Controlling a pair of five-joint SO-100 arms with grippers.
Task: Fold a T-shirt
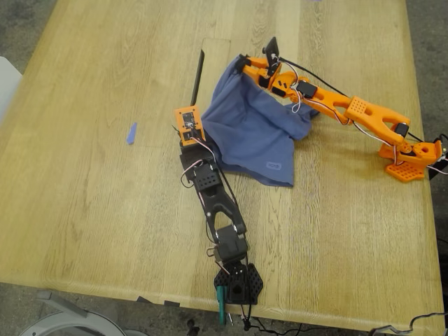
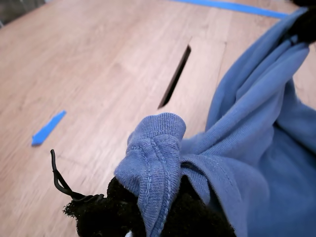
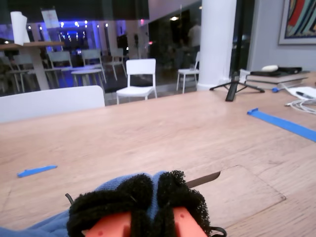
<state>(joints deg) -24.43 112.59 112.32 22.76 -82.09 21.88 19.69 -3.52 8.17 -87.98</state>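
Starting at the exterior view's left, a small strip of blue tape (image 1: 131,133) lies alone on the wooden table (image 1: 84,196), well apart from everything else. Further right stands the black arm (image 1: 217,210), rising from its base at the near edge of the table. My first gripper (image 1: 190,124) sits at its orange-topped end and is pinched on a bunched edge of the T-shirt (image 1: 248,133); in the first wrist view the ribbed hem of the T-shirt (image 2: 158,163) folds over the black padded fingers (image 2: 108,212), which are pressed together on the cloth. Just behind this gripper a dark narrow slot (image 1: 198,77) is cut into the tabletop, also seen in the first wrist view (image 2: 174,77).

The slate-blue T-shirt hangs between the two grippers near the middle of the table, its lower part resting on the wood, a small light-outlined print near its bottom corner. At its upper right edge my second gripper (image 1: 246,65), on the orange arm (image 1: 350,108), holds another fold; in the second wrist view its padded fingers (image 3: 173,192) are closed together with blue fabric (image 3: 113,185) showing between them. The orange arm's base sits near the table's right edge.
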